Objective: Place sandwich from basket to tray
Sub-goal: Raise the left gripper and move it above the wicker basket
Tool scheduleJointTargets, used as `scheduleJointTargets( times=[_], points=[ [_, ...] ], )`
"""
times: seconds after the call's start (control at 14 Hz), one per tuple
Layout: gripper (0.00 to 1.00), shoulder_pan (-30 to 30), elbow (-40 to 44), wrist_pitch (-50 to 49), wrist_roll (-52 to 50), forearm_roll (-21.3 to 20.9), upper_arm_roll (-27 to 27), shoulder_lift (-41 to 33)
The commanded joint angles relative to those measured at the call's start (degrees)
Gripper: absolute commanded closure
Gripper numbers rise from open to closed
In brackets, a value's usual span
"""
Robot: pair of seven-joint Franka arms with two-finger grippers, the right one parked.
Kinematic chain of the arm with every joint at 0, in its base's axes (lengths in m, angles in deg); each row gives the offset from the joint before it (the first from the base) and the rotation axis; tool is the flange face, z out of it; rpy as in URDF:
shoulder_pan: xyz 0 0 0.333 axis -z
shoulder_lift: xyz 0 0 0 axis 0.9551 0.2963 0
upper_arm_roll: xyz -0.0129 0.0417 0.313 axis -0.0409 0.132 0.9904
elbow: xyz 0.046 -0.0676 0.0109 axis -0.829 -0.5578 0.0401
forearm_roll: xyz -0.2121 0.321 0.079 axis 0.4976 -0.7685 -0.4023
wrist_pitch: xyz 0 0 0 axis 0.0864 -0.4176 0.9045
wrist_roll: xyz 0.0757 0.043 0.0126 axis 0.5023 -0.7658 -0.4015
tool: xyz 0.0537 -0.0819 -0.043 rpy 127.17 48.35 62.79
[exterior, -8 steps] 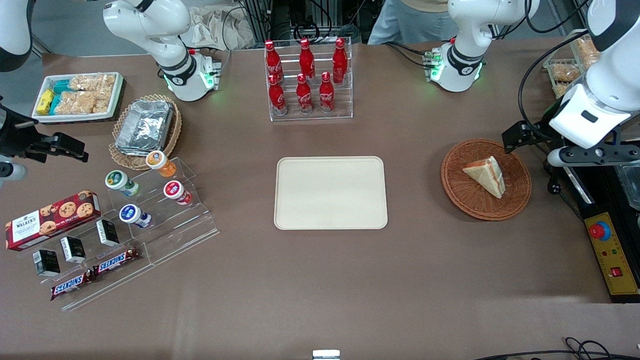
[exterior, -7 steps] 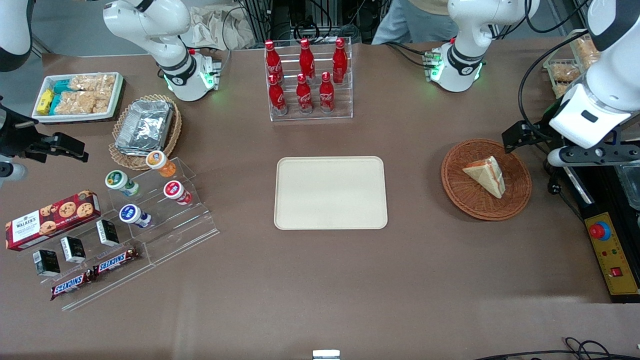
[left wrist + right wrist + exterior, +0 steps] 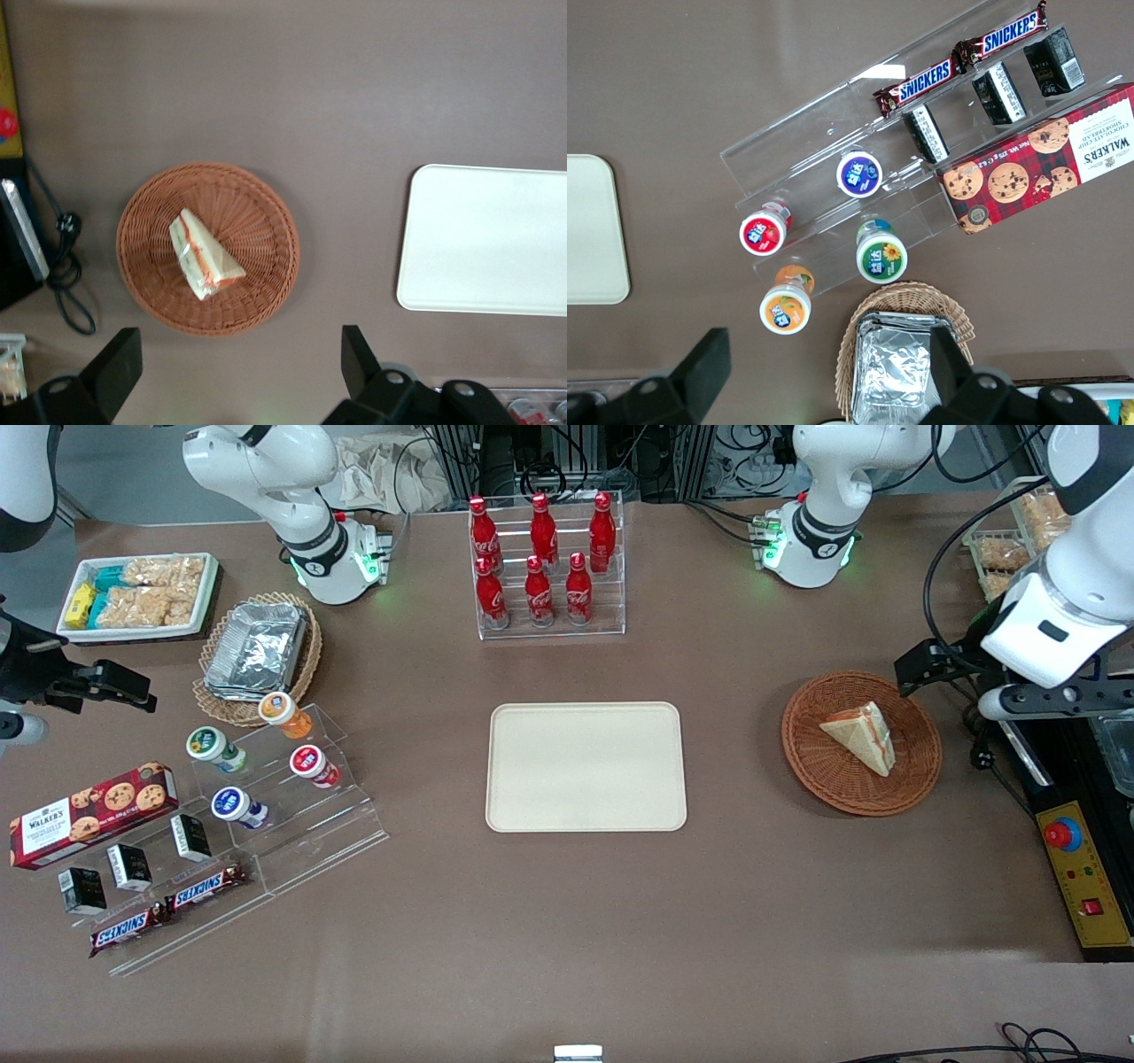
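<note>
The sandwich (image 3: 861,735), a pale bread wedge with a red and green cut edge, lies in the round reddish-brown wicker basket (image 3: 822,772) toward the working arm's end of the table. Beside the basket, the cream tray (image 3: 585,766) lies flat at the table's middle with nothing on it. My left gripper (image 3: 918,668) hangs in the air beside the basket's rim, apart from it. In the left wrist view the gripper (image 3: 237,365) is open wide and holds nothing, well above the table, with the sandwich (image 3: 204,255), the basket (image 3: 259,228) and the tray (image 3: 487,239) all in sight.
A clear rack of red cola bottles (image 3: 545,567) stands farther from the front camera than the tray. A yellow control box (image 3: 1085,881) with a red button and a black cable (image 3: 66,283) lie close to the basket. Snack shelves (image 3: 221,824) sit toward the parked arm's end.
My left gripper has drifted very slightly away from the basket. The sandwich, basket and tray have not moved.
</note>
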Motion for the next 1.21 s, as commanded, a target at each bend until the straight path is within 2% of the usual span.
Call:
scheduleJointTargets(
  times=[0.0, 0.43, 0.64, 0.86, 1.14],
  points=[
    [0.00, -0.2, -0.2, -2.0, -5.9, 1.8, 3.2, -2.2],
    [0.00, -0.3, -6.9, -6.9, -24.9, 1.2, 3.5, -9.5],
    [0.00, -2.6, -14.9, -3.2, -30.3, 1.3, 3.4, -15.3],
    [0.00, -5.1, -27.0, 5.2, -33.0, 1.3, 3.4, -24.0],
    [0.00, -5.1, -30.0, 8.2, -38.9, 0.3, 2.8, -24.6]
  ],
)
